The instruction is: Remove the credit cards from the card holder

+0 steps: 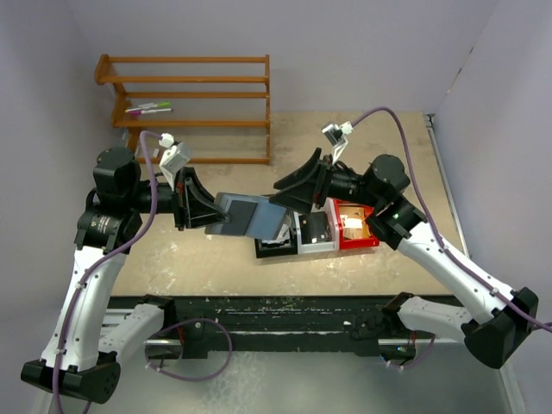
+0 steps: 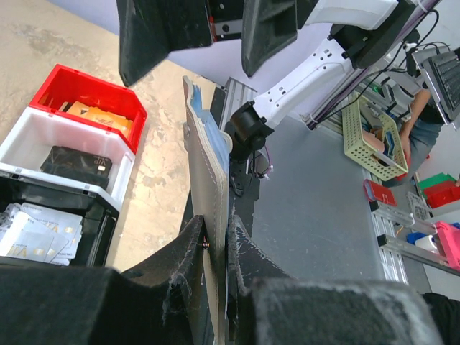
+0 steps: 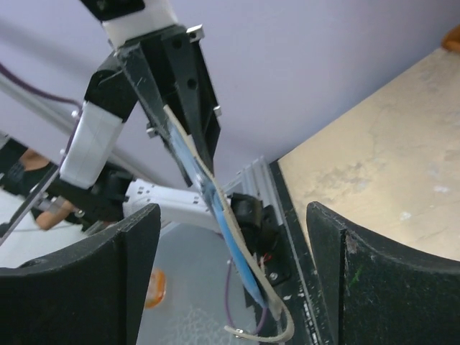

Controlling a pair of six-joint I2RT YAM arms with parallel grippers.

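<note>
Left end effector [image 2: 218, 231] pinches the card holder [image 2: 208, 154] (right end effector [image 3: 230, 215] gapes beside).

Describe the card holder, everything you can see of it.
The card holder is a flat blue-grey wallet with a darker grey pocket panel; edge-on it shows a tan stitched rim and a blue layer. It hangs in the air near the black bin, clear of the table. The left gripper clamps one end; the right gripper stands open around the other end, not touching. No card shows clearly.
</note>
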